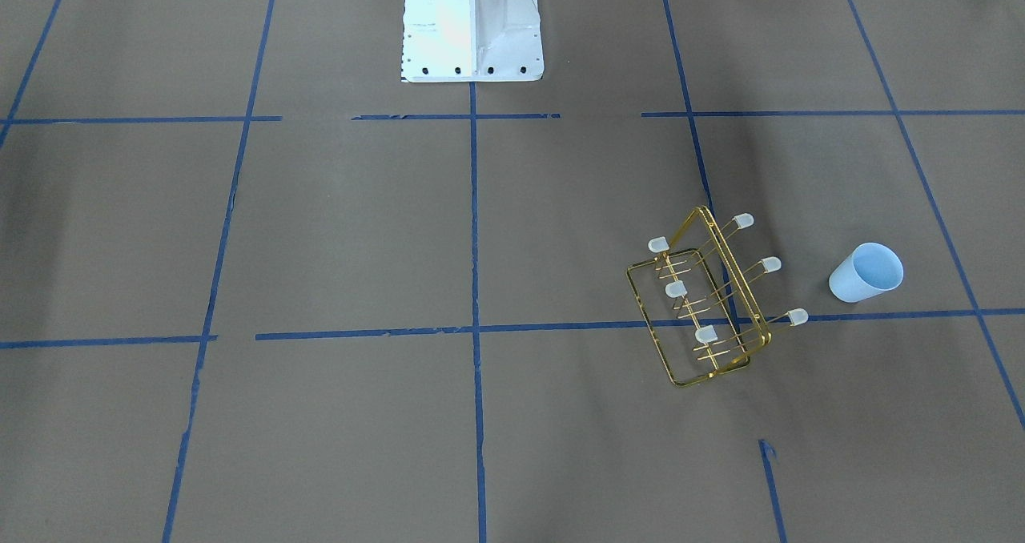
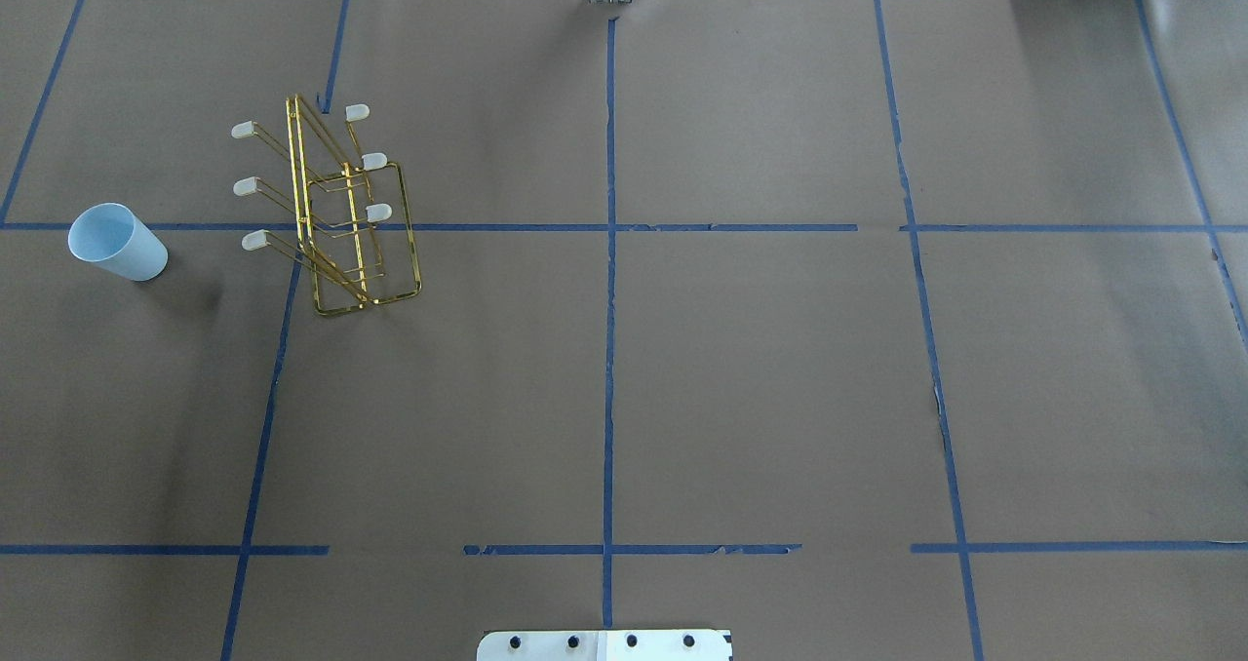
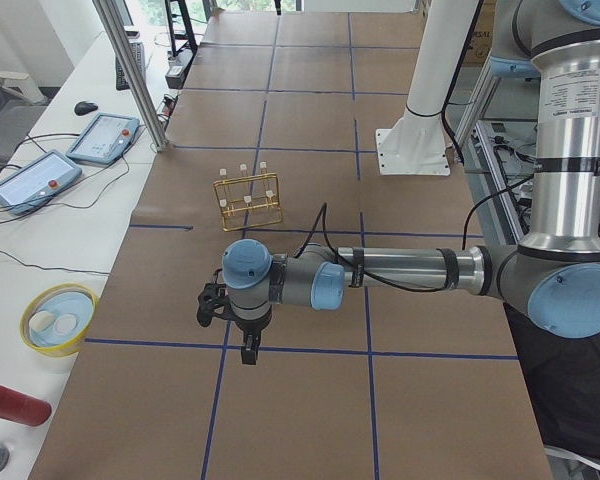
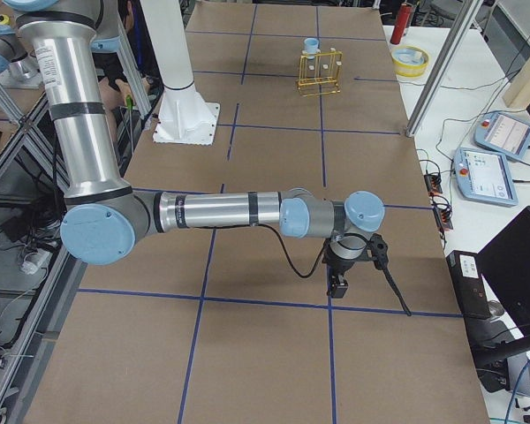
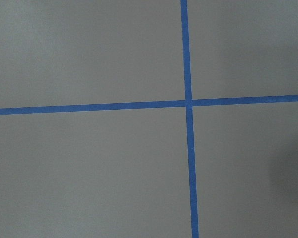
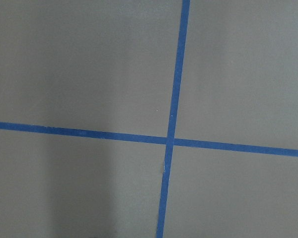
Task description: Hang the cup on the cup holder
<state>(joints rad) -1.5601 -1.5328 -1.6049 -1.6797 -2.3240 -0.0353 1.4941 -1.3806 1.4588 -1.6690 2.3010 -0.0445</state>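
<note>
The pale blue cup point(image 1: 866, 273) stands mouth up on the brown table cover, on the robot's left side; it also shows in the overhead view point(image 2: 117, 242) and small in the exterior right view point(image 4: 311, 44). The gold wire cup holder point(image 1: 705, 303) stands a short way from it, toward the table's middle point(image 2: 341, 213), its capped prongs bare. My left gripper point(image 3: 248, 350) shows only in the exterior left view, over the table's left end, away from the holder point(image 3: 247, 200). My right gripper point(image 4: 338, 284) shows only in the exterior right view, far from both. I cannot tell whether either is open or shut.
Blue tape lines cross the brown cover; both wrist views show only a tape cross. The white robot base point(image 1: 472, 22) stands at the near edge. A yellow-rimmed bowl point(image 3: 55, 318), a red cylinder point(image 3: 10, 403) and control tablets point(image 3: 30, 178) lie on the far bench.
</note>
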